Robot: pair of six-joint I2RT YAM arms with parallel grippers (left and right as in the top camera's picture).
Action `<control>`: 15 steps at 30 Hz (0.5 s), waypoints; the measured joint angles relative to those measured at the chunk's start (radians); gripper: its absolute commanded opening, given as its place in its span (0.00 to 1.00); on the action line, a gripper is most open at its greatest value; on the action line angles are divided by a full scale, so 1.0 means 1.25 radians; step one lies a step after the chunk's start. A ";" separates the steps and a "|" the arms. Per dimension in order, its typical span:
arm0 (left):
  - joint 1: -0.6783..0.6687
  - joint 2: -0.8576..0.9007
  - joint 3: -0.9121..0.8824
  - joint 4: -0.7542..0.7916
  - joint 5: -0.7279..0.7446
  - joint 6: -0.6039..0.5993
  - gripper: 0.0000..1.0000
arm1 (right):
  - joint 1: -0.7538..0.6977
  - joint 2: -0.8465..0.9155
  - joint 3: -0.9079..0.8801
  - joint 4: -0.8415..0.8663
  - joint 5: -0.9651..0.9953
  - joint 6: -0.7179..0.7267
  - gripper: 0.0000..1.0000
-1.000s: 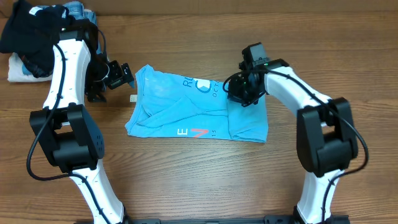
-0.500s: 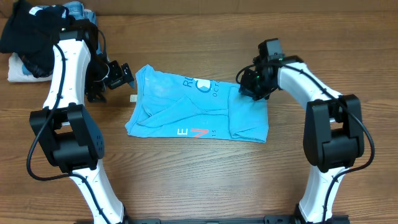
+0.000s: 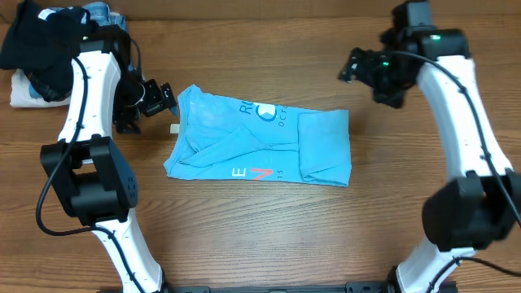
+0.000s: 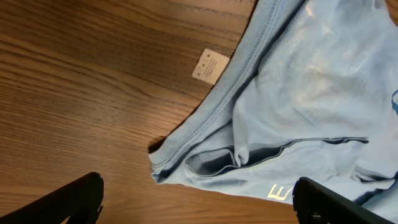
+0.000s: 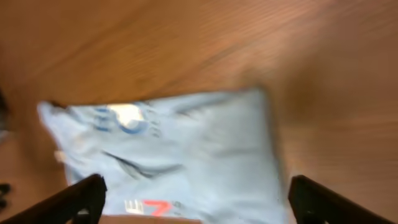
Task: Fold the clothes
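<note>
1. Wooden bench (image 3: 244,236), seen from above; a sky-blue T-shirt (image 3: 260,146) is laid at its middle, partly folded, right side doubled over.
2. Spread and empty, the left jaws are poised near the shirt's left edge (image 4: 211,112); the right jaws, also spread and empty, are held high, well apart from it.
3. Risk: that rumpled edge could be pinched through one layer only, so the fold may be dragged open or skewed.

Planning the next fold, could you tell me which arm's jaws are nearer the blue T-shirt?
Left. The left arm has its jaws beside the T-shirt at its collar; the right arm has them clear of the opposite corner.
</note>
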 measured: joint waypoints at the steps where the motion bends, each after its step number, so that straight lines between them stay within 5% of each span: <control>1: -0.002 0.000 0.000 0.001 0.000 0.000 1.00 | -0.008 -0.002 0.000 -0.025 0.018 -0.009 1.00; 8: -0.003 0.000 0.000 0.001 0.000 0.000 1.00 | -0.054 0.008 -0.110 -0.018 0.053 -0.111 1.00; 15: -0.014 0.000 0.000 -0.001 0.000 0.000 1.00 | -0.096 0.018 -0.306 0.128 -0.096 -0.243 1.00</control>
